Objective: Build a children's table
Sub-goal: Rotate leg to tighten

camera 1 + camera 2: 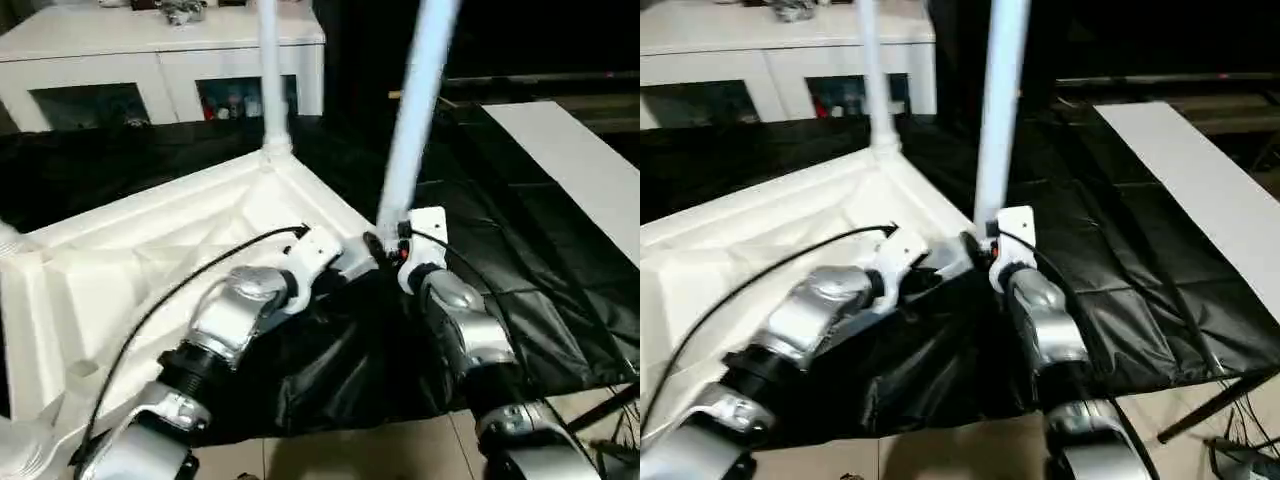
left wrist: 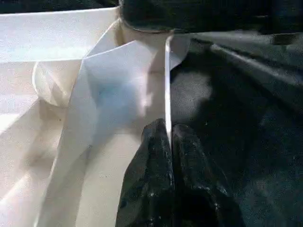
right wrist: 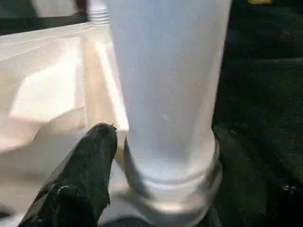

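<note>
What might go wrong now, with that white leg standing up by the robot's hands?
The near leg leans in its corner socket, and the right hand's fingers stand apart around its base, so it may tip. The left hand, pinching the tabletop's thin rim, might slip off.

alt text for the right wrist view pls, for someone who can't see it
A thick white table leg stands upright in a corner socket of the upturned white tabletop, close in front of the camera. One black finger of the right gripper sits just beside the leg's base, not touching it, with black cloth on the other side.
</note>
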Tool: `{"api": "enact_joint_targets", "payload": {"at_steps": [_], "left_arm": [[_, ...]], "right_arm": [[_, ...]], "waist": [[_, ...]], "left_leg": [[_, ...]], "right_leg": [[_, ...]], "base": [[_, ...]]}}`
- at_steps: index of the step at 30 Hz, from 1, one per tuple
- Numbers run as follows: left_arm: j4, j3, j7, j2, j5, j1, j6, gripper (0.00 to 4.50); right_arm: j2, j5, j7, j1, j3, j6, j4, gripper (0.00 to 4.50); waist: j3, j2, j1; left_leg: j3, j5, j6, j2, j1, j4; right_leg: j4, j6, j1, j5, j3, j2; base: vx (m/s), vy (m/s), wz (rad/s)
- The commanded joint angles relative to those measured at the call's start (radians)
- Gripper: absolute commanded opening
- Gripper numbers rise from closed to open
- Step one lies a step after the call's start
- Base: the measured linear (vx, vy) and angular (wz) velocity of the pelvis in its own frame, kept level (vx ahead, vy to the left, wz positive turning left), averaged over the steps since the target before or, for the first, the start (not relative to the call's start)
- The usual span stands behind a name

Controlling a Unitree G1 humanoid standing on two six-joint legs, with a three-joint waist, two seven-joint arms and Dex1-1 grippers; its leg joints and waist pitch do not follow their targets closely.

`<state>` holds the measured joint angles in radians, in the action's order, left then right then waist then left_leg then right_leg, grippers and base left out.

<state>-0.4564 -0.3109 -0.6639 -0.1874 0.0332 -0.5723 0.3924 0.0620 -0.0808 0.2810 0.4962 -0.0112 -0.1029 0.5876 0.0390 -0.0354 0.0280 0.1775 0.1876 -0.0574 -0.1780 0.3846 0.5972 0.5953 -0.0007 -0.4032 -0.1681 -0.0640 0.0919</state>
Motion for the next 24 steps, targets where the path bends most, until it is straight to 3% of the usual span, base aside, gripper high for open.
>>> {"api": "enact_joint_targets", "payload": {"at_steps": [1, 4, 5, 11, 18, 24], "left_arm": [[0.009, -0.002, -0.018, -0.015, 0.001, 0.014, -0.021, 0.00], [0.030, -0.008, -0.069, -0.054, -0.005, 0.030, -0.033, 0.00], [0.059, -0.014, -0.144, -0.095, -0.021, 0.048, -0.054, 0.00], [0.163, -0.046, -0.389, -0.212, -0.093, 0.101, -0.059, 0.00], [0.228, -0.061, -0.513, -0.283, -0.140, 0.114, -0.003, 0.00], [0.245, -0.052, -0.520, -0.292, -0.144, 0.124, 0.000, 0.00]], "right_arm": [[0.006, -0.010, 0.078, -0.003, -0.061, 0.004, -0.056, 3.77], [0.076, -0.003, 0.160, -0.030, -0.098, -0.005, -0.108, 3.89], [0.147, 0.001, 0.279, -0.066, -0.132, 0.007, -0.165, 3.89], [0.302, -0.048, 0.577, -0.160, -0.180, 0.017, -0.291, 3.89], [0.361, -0.076, 0.681, -0.173, -0.196, 0.022, -0.302, 3.89], [0.360, -0.081, 0.716, -0.164, -0.189, 0.017, -0.289, 3.53]], "waist": [[-0.061, 0.008, 0.003], [-0.061, 0.007, 0.005], [-0.061, 0.005, 0.006], [-0.059, 0.002, 0.009], [-0.052, 0.003, 0.015], [-0.054, 0.008, 0.020]], "left_leg": [[-0.015, 0.207, 0.052, -0.041, -0.008, -0.078], [-0.015, 0.185, 0.061, -0.042, -0.007, -0.076], [-0.013, 0.190, 0.068, -0.042, -0.009, -0.074], [-0.013, 0.203, 0.090, -0.048, -0.013, -0.075], [-0.011, 0.279, 0.052, -0.051, -0.022, -0.082], [-0.011, 0.248, 0.051, -0.050, -0.019, -0.081]], "right_leg": [[-0.070, -0.191, 0.048, -0.232, 0.035, 0.050], [-0.066, -0.208, 0.053, -0.200, 0.035, 0.050], [-0.067, -0.211, 0.051, -0.190, 0.036, 0.048], [-0.061, -0.248, 0.051, -0.150, 0.038, 0.047], [-0.070, -0.238, 0.042, -0.271, 0.041, 0.050], [-0.066, -0.230, 0.044, -0.244, 0.042, 0.051]], "base": [[0.000, 0.000, 0.00], [0.000, 0.000, 0.00], [0.000, 0.000, 0.00], [0.000, 0.000, 0.00], [0.000, 0.000, 0.00], [0.000, 0.000, 0.00]]}}
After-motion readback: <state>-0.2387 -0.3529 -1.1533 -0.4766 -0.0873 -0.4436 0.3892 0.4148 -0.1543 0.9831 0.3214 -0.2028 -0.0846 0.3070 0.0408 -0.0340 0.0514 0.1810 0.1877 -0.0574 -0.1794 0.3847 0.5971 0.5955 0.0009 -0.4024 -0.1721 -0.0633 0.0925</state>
